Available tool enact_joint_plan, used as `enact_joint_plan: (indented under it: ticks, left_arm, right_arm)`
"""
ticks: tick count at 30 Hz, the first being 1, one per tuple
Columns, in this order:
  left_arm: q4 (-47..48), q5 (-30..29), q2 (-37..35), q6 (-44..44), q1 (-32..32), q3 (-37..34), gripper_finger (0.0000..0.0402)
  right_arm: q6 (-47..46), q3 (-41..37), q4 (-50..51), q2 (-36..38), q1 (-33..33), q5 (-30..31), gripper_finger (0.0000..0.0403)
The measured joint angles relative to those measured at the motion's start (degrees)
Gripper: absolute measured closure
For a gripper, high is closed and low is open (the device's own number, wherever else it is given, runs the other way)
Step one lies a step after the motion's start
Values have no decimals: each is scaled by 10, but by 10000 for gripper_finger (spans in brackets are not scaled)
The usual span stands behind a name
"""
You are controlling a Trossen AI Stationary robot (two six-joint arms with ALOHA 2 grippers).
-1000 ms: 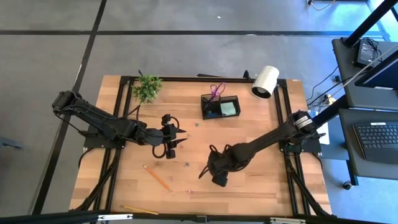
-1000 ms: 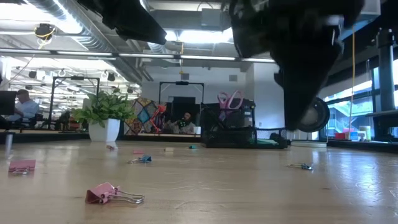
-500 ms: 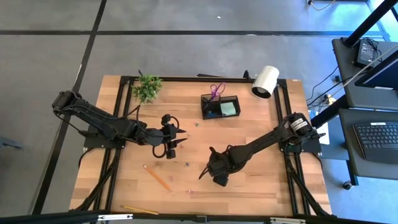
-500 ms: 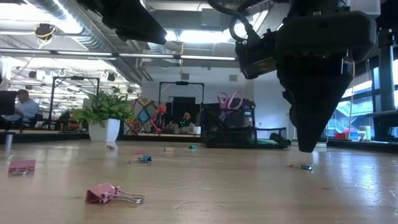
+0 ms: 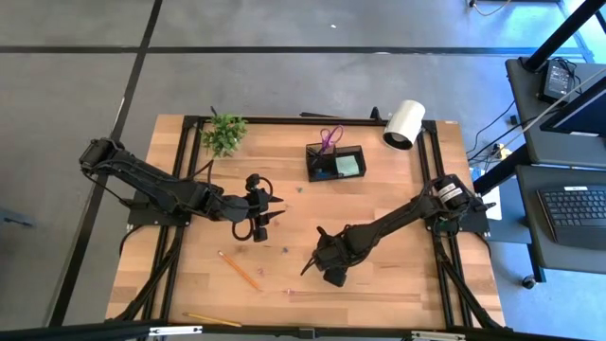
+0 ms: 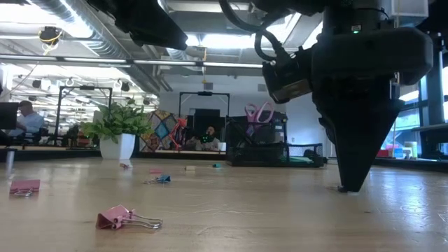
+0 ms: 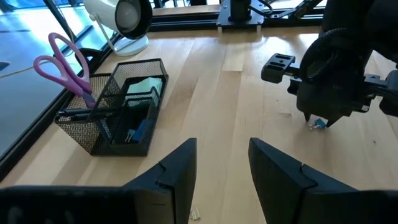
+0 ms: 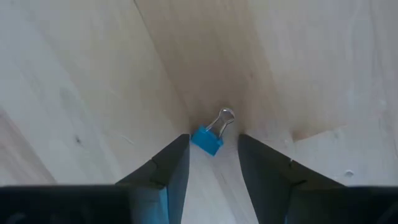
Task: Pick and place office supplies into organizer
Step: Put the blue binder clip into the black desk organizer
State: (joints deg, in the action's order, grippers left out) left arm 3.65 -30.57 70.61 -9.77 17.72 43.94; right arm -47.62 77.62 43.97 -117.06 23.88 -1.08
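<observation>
Pale matt wood table; black wire-mesh organizer; blue binder clip, wire handles.

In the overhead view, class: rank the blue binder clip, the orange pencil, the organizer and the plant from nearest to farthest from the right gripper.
1. Blue binder clip, at the right gripper.
2. Orange pencil, toward the left arm's side.
3. Organizer, toward the table's back.
4. Plant, back corner on the left arm's side.
</observation>
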Motion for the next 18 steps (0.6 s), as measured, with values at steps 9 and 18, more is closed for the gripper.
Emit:
enact_joint_plan:
  ticks: [9,18]
  left_arm:
    - [0,0,0,0,0,0,261]
    - [0,0,0,0,0,0,261]
  right_arm:
    - [0,-1,2,-2,0,1,279]
    - [6,-2,3,-2,0,2,336]
